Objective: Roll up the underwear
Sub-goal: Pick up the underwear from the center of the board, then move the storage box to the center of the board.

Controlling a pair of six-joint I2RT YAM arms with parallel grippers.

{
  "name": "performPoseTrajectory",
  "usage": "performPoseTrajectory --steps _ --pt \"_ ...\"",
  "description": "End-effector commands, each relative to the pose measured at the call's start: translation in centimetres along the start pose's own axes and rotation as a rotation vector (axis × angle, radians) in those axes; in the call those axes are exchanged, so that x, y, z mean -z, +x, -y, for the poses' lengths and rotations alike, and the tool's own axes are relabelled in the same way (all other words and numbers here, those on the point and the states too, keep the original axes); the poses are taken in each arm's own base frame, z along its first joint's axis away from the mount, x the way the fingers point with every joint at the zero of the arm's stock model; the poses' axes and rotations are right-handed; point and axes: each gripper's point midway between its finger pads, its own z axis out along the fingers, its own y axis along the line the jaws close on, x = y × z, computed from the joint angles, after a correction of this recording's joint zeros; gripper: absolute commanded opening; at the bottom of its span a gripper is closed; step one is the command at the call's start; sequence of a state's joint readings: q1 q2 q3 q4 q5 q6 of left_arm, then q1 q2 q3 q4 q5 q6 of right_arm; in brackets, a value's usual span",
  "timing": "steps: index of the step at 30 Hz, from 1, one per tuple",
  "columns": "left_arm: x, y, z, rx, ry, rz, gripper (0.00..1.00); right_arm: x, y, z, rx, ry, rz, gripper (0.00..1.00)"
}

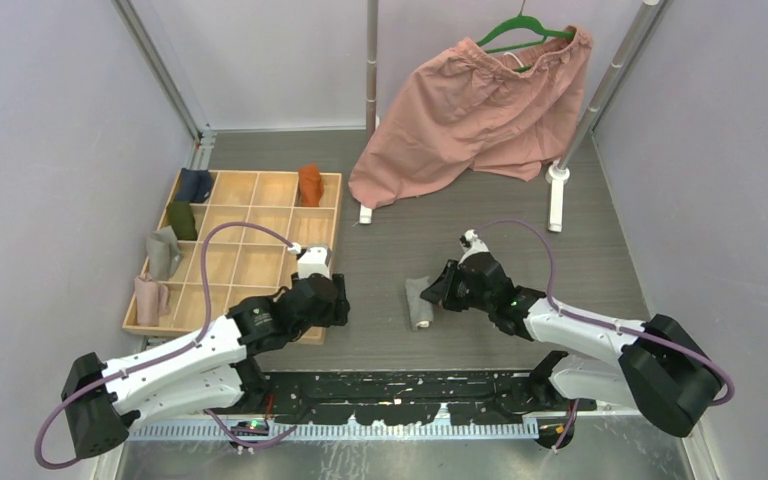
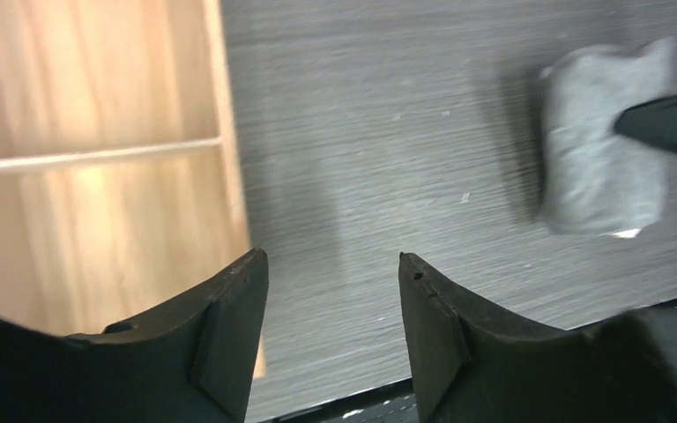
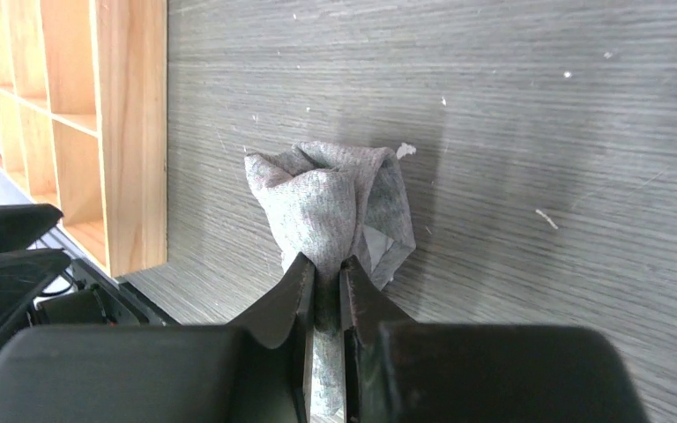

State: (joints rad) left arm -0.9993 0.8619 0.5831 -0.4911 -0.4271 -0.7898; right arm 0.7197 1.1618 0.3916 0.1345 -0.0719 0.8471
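Two grippers: right gripper (image 3: 326, 266) tight on grey underwear (image 3: 331, 198), left gripper (image 2: 333, 284) open and empty

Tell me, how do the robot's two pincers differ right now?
The left pincer is open and empty; the right pincer is shut on the grey underwear. The left pincer hovers at the edge of the wooden tray; the right pincer is out over the dark table. Both are black.
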Motion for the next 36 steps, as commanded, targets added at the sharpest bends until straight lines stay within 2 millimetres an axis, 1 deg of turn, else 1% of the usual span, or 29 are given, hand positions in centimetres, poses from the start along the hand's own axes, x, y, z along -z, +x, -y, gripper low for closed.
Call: performPoseTrajectory --steps 1,5,10,11,12,16,17,19,21,24,27,29,31,33,34,36 --pt "0.8 1.2 -3.3 0.020 -0.141 -0.053 0.59 0.5 -2.0 -0.7 0.013 -0.003 0.085 0.01" --pt "-0.2 3.3 -3.4 0.004 -0.154 -0.135 0.62 1.1 -2.4 -1.0 0.025 -0.006 0.095 0.01" --pt "-2.0 5.2 -1.4 -0.004 -0.062 -0.201 0.64 1.9 -3.2 -1.6 0.022 -0.023 0.133 0.01" --pt "-2.4 5.4 -0.6 -0.007 -0.033 -0.211 0.67 2.1 -3.5 -1.6 0.020 -0.019 0.151 0.01" --pt "-2.8 5.5 0.1 -0.010 -0.002 -0.220 0.68 2.3 -3.8 -1.7 0.016 -0.022 0.163 0.01" --pt "-4.3 5.6 3.4 -0.023 0.103 -0.243 0.68 3.2 -4.8 -1.9 0.009 -0.018 0.211 0.01" --pt "-4.4 5.4 4.4 -0.029 0.128 -0.238 0.68 3.4 -5.1 -1.9 0.008 -0.011 0.224 0.01" --pt "-5.0 5.5 6.0 -0.055 0.158 -0.247 0.68 3.9 -5.7 -1.8 0.009 0.002 0.250 0.01" --pt "-5.3 5.5 8.0 -0.076 0.199 -0.249 0.68 4.4 -5.8 -1.3 0.008 0.029 0.264 0.01" --pt "-6.0 5.0 10.8 -0.080 0.265 -0.240 0.68 4.9 -6.2 -1.0 0.006 0.042 0.290 0.01" --pt "-6.3 3.8 12.5 -0.091 0.293 -0.218 0.68 5.2 -6.6 -0.9 0.011 0.052 0.311 0.01" --pt "-6.0 2.4 12.8 -0.107 0.295 -0.181 0.69 5.4 -7.1 -1.1 0.020 0.048 0.329 0.01" --pt "-4.9 0.9 12.1 -0.124 0.267 -0.146 0.69 5.7 -8.0 -1.8 0.039 0.042 0.352 0.01" --pt "-2.9 -0.7 10.4 -0.135 0.210 -0.113 0.70 6.0 -9.2 -2.8 0.066 0.038 0.378 0.01" --pt "-2.4 -1.4 9.5 -0.133 0.178 -0.090 0.70 6.1 -9.9 -3.4 0.080 0.032 0.391 0.01" --pt "-0.1 -2.6 6.7 -0.112 0.103 -0.052 0.71 6.0 -11.2 -4.9 0.113 0.011 0.408 0.01"
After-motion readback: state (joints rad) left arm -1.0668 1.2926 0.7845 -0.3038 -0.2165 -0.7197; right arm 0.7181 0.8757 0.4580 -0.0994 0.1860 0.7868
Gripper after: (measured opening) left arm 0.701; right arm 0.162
